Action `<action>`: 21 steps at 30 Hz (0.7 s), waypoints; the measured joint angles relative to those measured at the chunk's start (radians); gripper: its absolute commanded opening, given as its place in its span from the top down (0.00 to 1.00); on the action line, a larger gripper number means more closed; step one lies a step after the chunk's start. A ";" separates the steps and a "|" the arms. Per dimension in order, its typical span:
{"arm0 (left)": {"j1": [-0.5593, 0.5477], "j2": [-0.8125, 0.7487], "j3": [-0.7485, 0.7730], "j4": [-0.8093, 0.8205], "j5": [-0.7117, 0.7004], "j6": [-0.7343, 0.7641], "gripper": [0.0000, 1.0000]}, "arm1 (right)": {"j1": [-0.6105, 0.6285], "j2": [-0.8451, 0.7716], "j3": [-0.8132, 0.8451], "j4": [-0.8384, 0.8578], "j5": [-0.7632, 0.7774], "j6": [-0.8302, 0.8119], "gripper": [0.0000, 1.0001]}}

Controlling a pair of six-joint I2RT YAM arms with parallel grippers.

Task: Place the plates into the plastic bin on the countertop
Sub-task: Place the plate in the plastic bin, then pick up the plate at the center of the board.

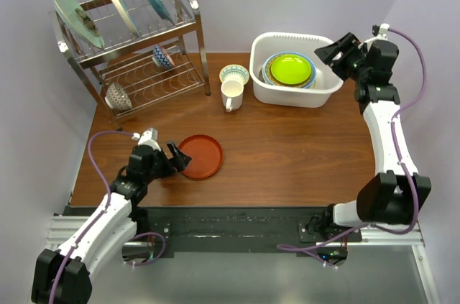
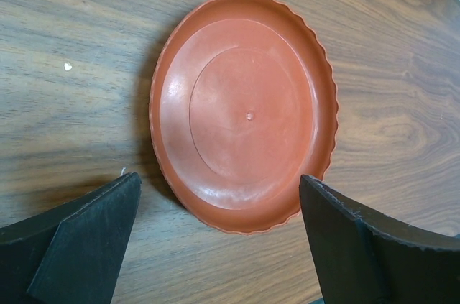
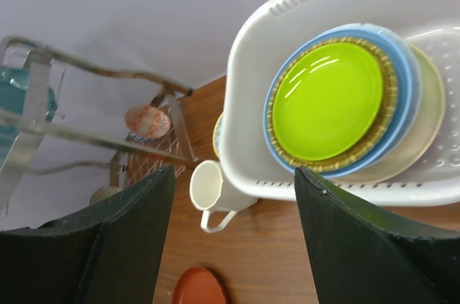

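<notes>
A reddish-brown wood-grain countertop (image 1: 287,153) fills the overhead view, with two robot arms mounted along its near edge.

At 10 o'clock on the counter stands a metal wire dish rack (image 1: 188,25). Three plates stand on edge in its upper tier, and two small patterned bowls sit in its lower tier.

At 1 o'clock sits the white plastic bin (image 1: 291,97), a rounded tub with a thick rim. A stack of plates (image 3: 424,113) lies flat inside it. A lime green plate (image 1: 291,69) is on top, with a yellow woven rim, a blue rim and a cream rim showing beneath it.

The red-orange plate (image 1: 200,156) lies flat on the bare wood at 8 o'clock from the counter's centre, well apart from the bin. Its edge is scalloped.

A white mug (image 1: 231,94) stands just beside the bin at the bin's 9 o'clock. A small patterned bowl (image 1: 234,74) sits at the mug's 12 o'clock, close against it.

The left gripper (image 1: 172,159) is at the red-orange plate's 9 o'clock edge. Its black fingers are spread wide, and the plate's near rim lies between them. The pictures do not settle whether they touch the plate.

The right gripper (image 1: 338,51) hangs at the bin's 2 o'clock, above its right end. Its fingers are spread apart and carry nothing.
</notes>
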 measured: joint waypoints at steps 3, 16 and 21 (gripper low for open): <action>0.000 0.012 0.000 0.003 0.000 0.000 0.07 | 0.030 -0.049 -0.054 0.008 -0.032 0.000 0.28; 0.000 0.092 0.000 0.015 -0.006 -0.001 0.30 | 0.303 -0.036 -0.307 0.027 -0.105 -0.014 0.29; 0.000 0.168 0.000 0.040 -0.005 -0.002 0.47 | 0.370 -0.037 -0.427 0.056 -0.107 -0.014 0.29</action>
